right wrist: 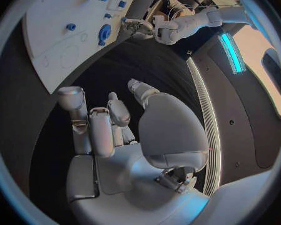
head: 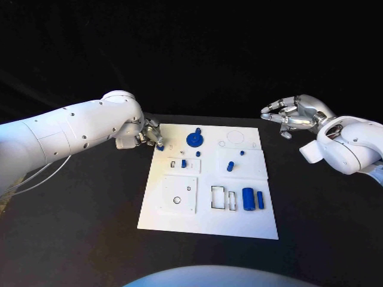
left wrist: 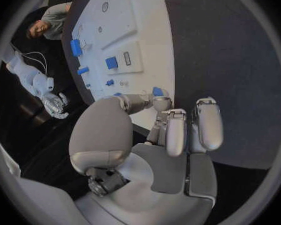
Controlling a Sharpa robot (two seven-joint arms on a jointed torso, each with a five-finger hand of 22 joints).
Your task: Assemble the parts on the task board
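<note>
Two hands flank the task board [head: 210, 179] you see lying in the middle of the black table [head: 88, 227]. Your left hand [head: 146, 135] sits at the board's far left corner; its wrist view reveals a small blue part [left wrist: 157, 91] pinched at the fingertips [left wrist: 160, 103]. Your right hand [head: 297, 113] hovers off the far right corner, fingers loosely curled, holding nothing. No writing is legible.

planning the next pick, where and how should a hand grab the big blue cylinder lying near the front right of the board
Grip the big blue cylinder across its middle, fingers on its two long sides, coming straight down from above. It lies flat on the task board, long axis running front to back, with a slimmer blue bar close on its right, so that side's gap looks tight.
</note>
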